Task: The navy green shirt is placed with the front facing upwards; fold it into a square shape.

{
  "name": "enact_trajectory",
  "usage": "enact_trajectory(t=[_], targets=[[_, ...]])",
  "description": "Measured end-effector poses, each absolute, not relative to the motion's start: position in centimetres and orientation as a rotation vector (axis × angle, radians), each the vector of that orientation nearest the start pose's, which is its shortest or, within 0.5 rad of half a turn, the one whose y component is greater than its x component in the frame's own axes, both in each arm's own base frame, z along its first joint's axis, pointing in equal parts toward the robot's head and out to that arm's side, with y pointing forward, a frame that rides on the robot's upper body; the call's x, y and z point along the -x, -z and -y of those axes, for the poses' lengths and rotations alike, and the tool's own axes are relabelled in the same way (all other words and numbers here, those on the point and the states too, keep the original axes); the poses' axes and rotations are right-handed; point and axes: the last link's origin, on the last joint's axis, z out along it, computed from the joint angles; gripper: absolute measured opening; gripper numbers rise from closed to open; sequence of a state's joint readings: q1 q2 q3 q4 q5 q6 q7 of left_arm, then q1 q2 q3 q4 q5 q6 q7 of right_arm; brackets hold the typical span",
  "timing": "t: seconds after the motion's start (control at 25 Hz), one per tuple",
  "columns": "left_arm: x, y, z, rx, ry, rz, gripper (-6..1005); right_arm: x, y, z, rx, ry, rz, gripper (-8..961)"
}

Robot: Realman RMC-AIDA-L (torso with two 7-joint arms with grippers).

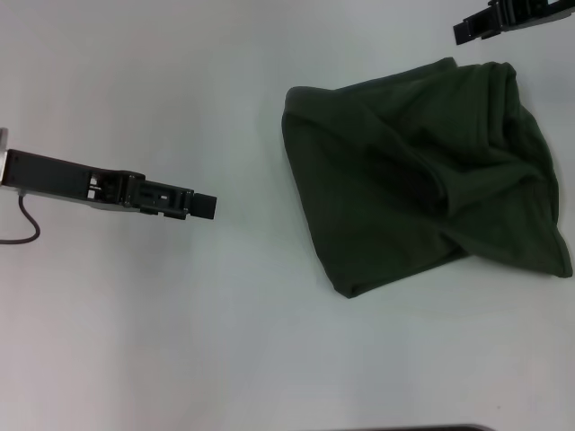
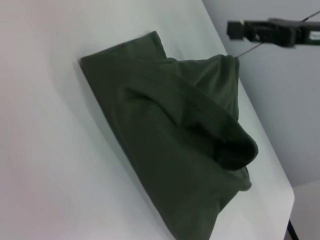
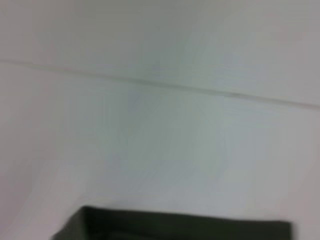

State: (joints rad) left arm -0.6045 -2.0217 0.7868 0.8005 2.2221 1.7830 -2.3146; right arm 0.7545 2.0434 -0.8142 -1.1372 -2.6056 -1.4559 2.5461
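A plain white table [image 1: 180, 341] fills the head view, its surface smooth and unmarked. A thin dark cable [image 1: 27, 229] loops over it near the left edge (one end runs out of view). A dark strip [image 1: 404, 427] edges the bottom.

We see shirt [image 1: 422, 180]: soft matt olive cloth, creased. Table [image 1: 180, 341]: smooth matt white. Left gripper [image 1: 205, 206], right gripper [image 1: 467, 30]: matt black plastic.

R wrist cam: mostly pale table [image 3: 165, 130], dark strip along one edge.
My view's blurry; thin faint line [image 3: 165, 86] crosses the surface. The dark strip [image 3: 185, 227] is straight-edged w/ a slanted corner, can't tell what it is.
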Motion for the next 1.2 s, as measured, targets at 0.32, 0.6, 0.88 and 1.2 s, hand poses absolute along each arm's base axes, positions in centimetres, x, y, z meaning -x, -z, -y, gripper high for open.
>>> enact_trajectory(t=[0.32, 0.6, 0.88, 1.2], targets=[[24.2, -2.2, -32.6, 2.716, 0.336, 1.714, 783, -18.9, -8.0, -38.6, 2.451, -0.047, -1.474, 415], [24.3, -2.8, -32.9, 2.696, 0.361, 1.707, 783, -21.1, -4.4, -37.5, 2.498, 0.094, -1.621, 414], [24.4, -3.1, -33.1, 2.679, 0.388, 1.709, 784, -23.3, -3.9, -38.0, 2.390, 0.206, -1.618, 414], [24.3, -2.9, -33.0, 2.684, 0.392, 1.716, 784, -23.8, -3.8, -39.6, 2.310, 0.179, -1.520, 414]])
